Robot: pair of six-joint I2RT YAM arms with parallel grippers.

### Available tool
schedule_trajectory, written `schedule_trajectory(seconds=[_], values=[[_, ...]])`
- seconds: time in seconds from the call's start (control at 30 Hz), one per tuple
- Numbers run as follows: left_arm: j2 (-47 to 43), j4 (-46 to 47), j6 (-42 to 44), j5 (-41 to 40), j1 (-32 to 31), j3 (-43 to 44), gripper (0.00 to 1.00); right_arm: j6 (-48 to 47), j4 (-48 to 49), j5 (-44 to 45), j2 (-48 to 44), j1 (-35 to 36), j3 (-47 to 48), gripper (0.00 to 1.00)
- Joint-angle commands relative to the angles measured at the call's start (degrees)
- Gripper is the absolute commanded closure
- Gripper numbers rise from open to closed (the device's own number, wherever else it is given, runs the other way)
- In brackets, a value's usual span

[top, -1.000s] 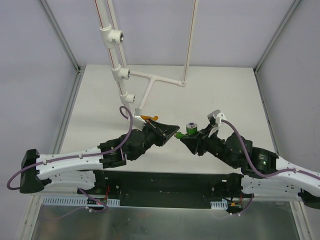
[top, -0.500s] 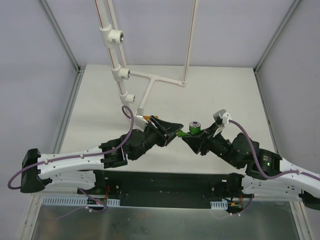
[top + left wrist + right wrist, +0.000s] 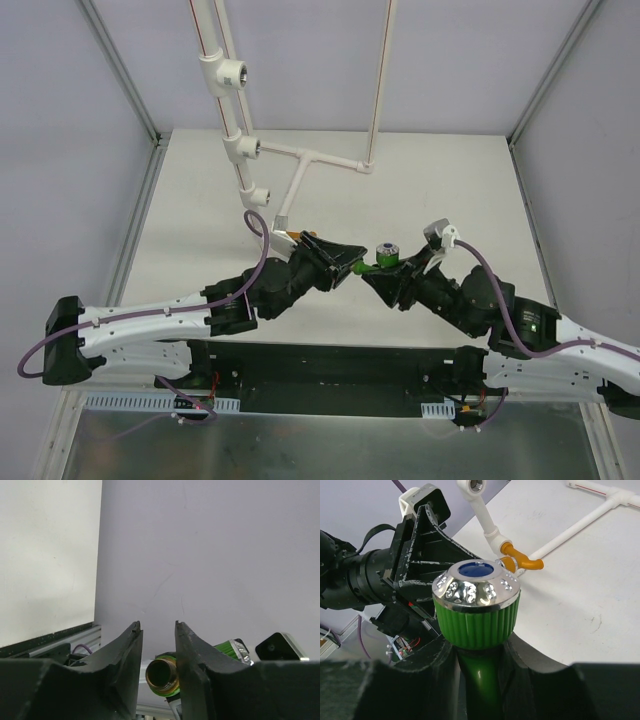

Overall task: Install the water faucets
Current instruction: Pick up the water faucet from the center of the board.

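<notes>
My right gripper [image 3: 372, 276] is shut on the stem of the green faucet [image 3: 387, 254], held above the table with its silver cap up; the right wrist view shows the cap [image 3: 476, 605] just above the gripper [image 3: 477, 652]. My left gripper [image 3: 350, 263] faces it, open. In the left wrist view the green faucet's brass threaded end [image 3: 161, 675] sits low in the gap of that gripper [image 3: 156, 625], close to the right finger. The orange faucet [image 3: 293, 236] is at the lower pipe end behind the left gripper, and also shows in the right wrist view [image 3: 521, 560].
A white pipe assembly [image 3: 243, 150] with several tee fittings runs from the back wall down to the table centre-left, with a side branch [image 3: 330, 160] to a vertical pipe. Frame posts stand at the table's left and right edges.
The left gripper has opened. The green faucet's threaded end now lies between the left gripper's open fingers.
</notes>
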Motion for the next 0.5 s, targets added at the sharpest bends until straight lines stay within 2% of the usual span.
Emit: schedule_trajectory(seconds=[0.0, 0.1, 0.17, 0.3, 0.47], values=[[1.1, 3.1, -0.2, 4.4, -0.6, 1.5, 0.59, -0.6, 5.0, 1.5, 1.4, 0.1, -0.3, 0.98], [1.6, 3.3, -0.9, 5.0, -0.6, 1.4, 0.48, -0.7, 5.5, 1.5, 1.6, 0.2, -0.5, 0.99], [2.1, 3.7, -1.2, 5.3, -0.6, 1.3, 0.48, -1.0, 5.8, 1.5, 1.6, 0.1, -0.5, 0.99], [2.6, 4.9, -1.6, 5.7, -0.6, 1.3, 0.6, -1.3, 5.6, 1.7, 2.0, 0.1, -0.8, 0.98], [2.9, 5.5, -1.6, 6.2, -0.6, 1.9, 0.67, -1.7, 4.8, 2.4, 3.6, 0.2, -1.2, 0.99]])
